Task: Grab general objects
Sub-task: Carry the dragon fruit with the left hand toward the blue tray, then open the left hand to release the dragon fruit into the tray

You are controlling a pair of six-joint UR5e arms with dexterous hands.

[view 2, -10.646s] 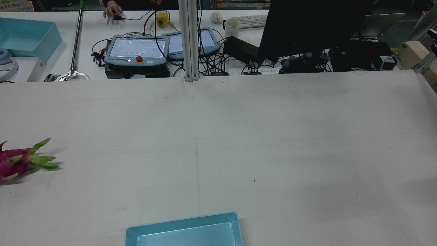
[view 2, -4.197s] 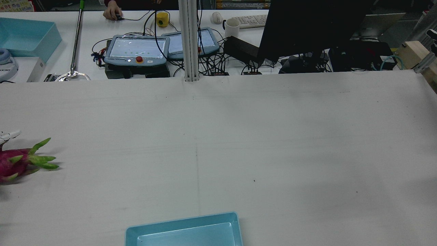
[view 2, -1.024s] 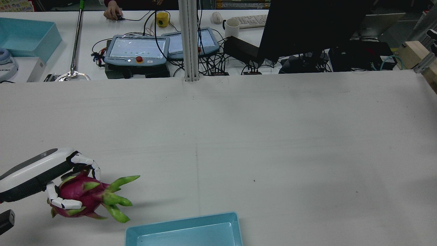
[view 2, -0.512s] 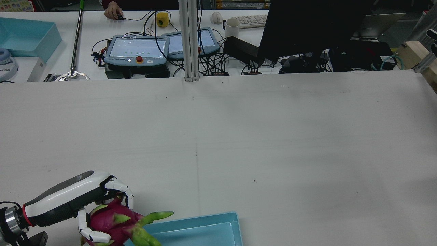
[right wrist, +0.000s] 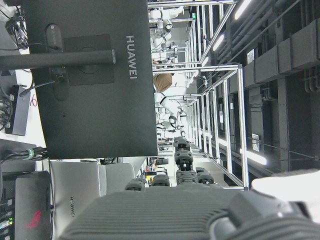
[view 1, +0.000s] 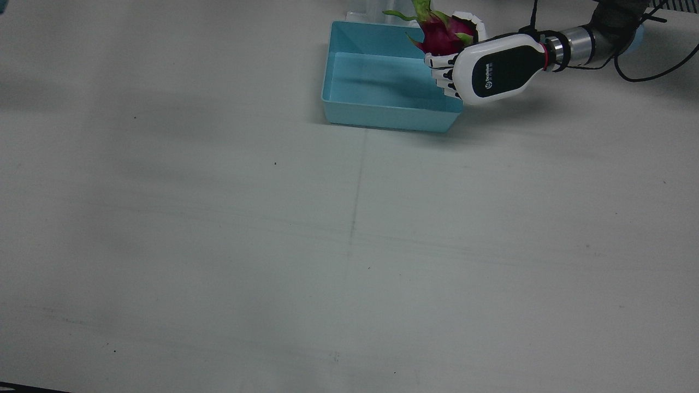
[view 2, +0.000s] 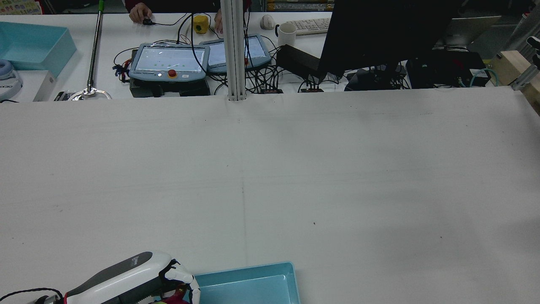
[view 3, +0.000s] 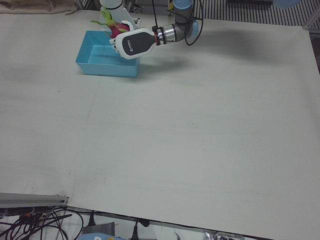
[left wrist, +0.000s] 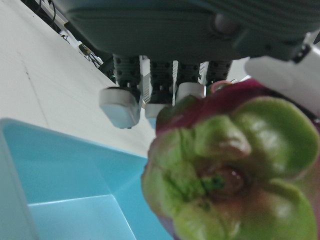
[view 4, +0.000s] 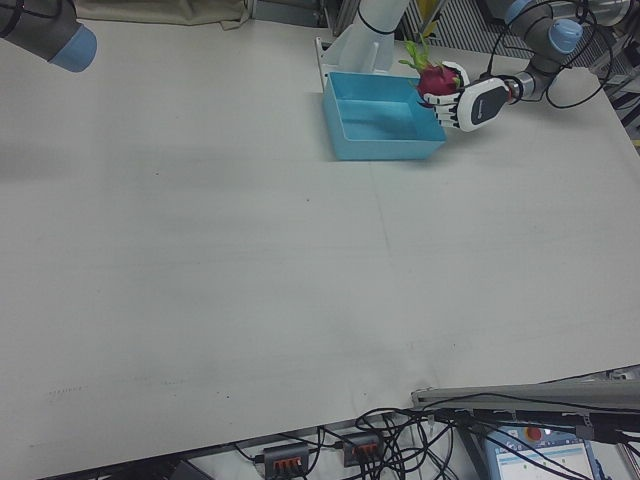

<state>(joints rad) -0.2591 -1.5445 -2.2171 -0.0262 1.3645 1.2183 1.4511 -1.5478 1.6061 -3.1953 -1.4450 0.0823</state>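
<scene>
Front view: the left hand (view 1: 487,66), white with a black back, has its fingers (view 1: 443,75) wrapped around a magenta dragon fruit (view 1: 440,34) with green scales. Hand and fruit sit at the far right corner of a shallow light-blue tray (view 1: 382,114) near the top edge of the white table (view 1: 349,245).

Rear view: only the back of the left hand (view 2: 130,283) shows at the bottom edge, just left of the tray (view 2: 253,283), with a sliver of the red fruit (view 2: 175,299) beneath it.

Left-front view: the left hand (view 3: 134,44) holds the fruit (view 3: 115,28) raised over the tray's (view 3: 100,69) corner.

Right-front view: the same grip appears, with the fruit (view 4: 436,78) above the tray's rim (view 4: 390,152).

Left hand view: the fruit's green-scaled end (left wrist: 227,175) fills the frame, fingertips (left wrist: 119,106) curled behind it and the tray floor (left wrist: 65,195) below.

Right hand view: a black monitor (right wrist: 90,75) and an industrial ceiling appear; whether the right hand's fingers are apart or together cannot be told.
</scene>
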